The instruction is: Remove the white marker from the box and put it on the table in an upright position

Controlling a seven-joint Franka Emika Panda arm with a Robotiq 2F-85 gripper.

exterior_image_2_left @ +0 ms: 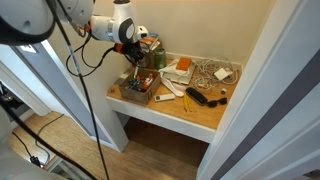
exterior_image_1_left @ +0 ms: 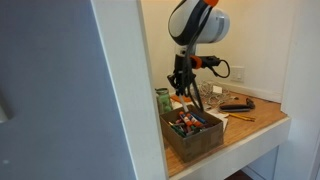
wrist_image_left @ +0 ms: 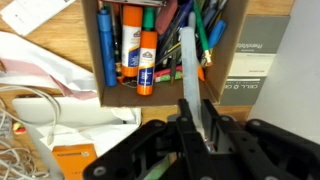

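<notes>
In the wrist view my gripper is shut on the white marker, a thin pale stick that points out from the jaws over the box's near wall. The brown open box holds glue sticks and several coloured markers. In both exterior views the gripper hangs just above the box, which stands on the wooden table. The white marker shows as a pale stick below the gripper in both exterior views.
A green-tinted glass jar and cables lie behind the box. A glasses case, sunglasses and papers lie on the table. A grey carton stands beside the box. Alcove walls close in on both sides.
</notes>
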